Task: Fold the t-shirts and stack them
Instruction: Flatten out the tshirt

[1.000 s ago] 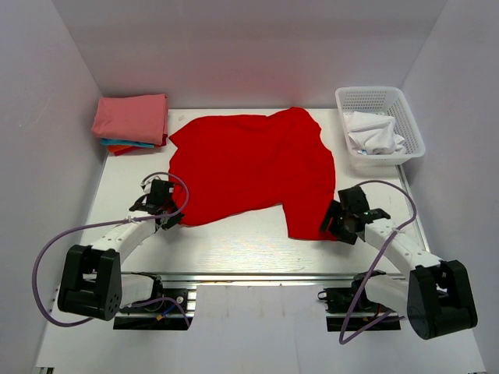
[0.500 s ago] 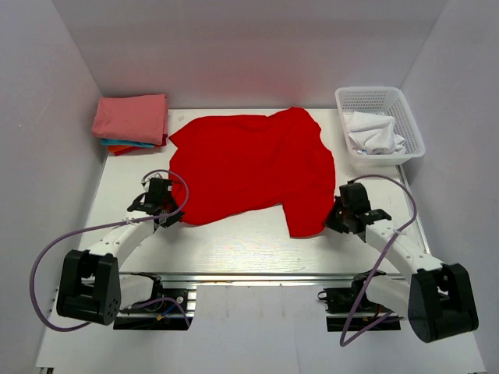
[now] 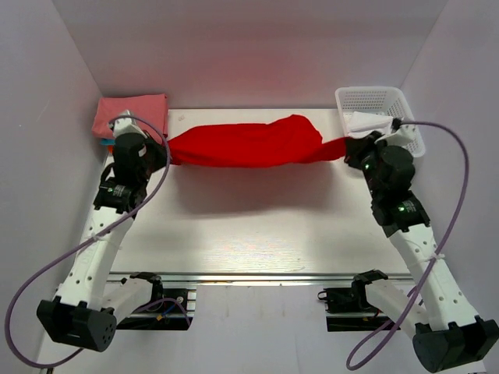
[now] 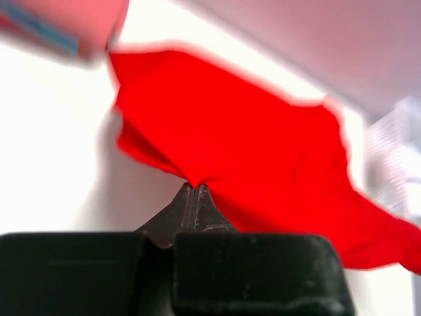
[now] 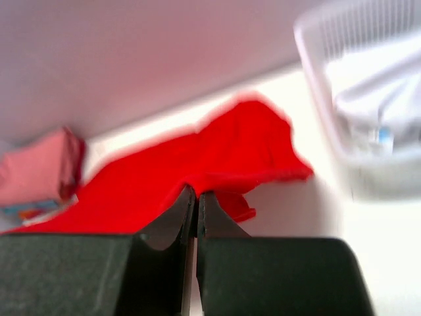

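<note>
The white table [image 3: 249, 226] fills the floor of a pale, box-like enclosure. Plain walls [image 3: 249, 47] rise at the back and on both sides, and the back wall shows a faint red tint above the cloth. A metal rail [image 3: 257, 274] runs along the near edge between the two arm bases, and purple cables [image 3: 47, 273] loop off each arm. The red shirt [image 3: 245, 146] is bunched into a long band across the far part of the table, held up between the two arms and sagging a little in the middle. A soft grey shadow lies on the table below it. The left end effector [image 3: 165, 152] is closed on the shirt's left end, and its wrist view shows the fingertips [image 4: 195, 191] pinched together on a fold of red cloth. The right end effector [image 3: 352, 149] is likewise clamped on the right end, with its tips nipping the red edge in its own view. In the far left corner sits a folded stack [image 3: 132, 113], pink on top with teal and orange edges beneath, partly hidden by the left arm. In the far right corner stands a white mesh basket [image 3: 374, 95] holding crumpled white cloth [image 3: 366, 122], just beside the right arm's wrist.
</note>
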Available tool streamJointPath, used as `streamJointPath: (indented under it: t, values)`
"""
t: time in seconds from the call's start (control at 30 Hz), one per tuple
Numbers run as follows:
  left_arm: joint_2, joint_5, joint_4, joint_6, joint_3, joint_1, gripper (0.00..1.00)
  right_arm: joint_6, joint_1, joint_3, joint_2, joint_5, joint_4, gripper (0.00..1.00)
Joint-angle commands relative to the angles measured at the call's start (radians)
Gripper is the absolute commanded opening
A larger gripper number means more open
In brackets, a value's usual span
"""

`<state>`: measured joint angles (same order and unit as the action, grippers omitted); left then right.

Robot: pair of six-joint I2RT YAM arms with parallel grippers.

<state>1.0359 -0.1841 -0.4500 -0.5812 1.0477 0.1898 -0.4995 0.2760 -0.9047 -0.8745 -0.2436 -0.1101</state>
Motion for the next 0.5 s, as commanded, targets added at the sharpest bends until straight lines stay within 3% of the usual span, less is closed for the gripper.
streamJointPath:
  t: [0.0,0.47]
  values:
    - [-0.056,-0.054,-0.021,0.055,0.133,0.002,0.00,0.099,-0.001,-0.132,0.014,-0.060,0.089,0.00]
    - [-0.151,-0.072,-0.096,0.173,0.488,0.002,0.00,0.318,-0.001,-0.658,0.003,0.029,0.013,0.00]
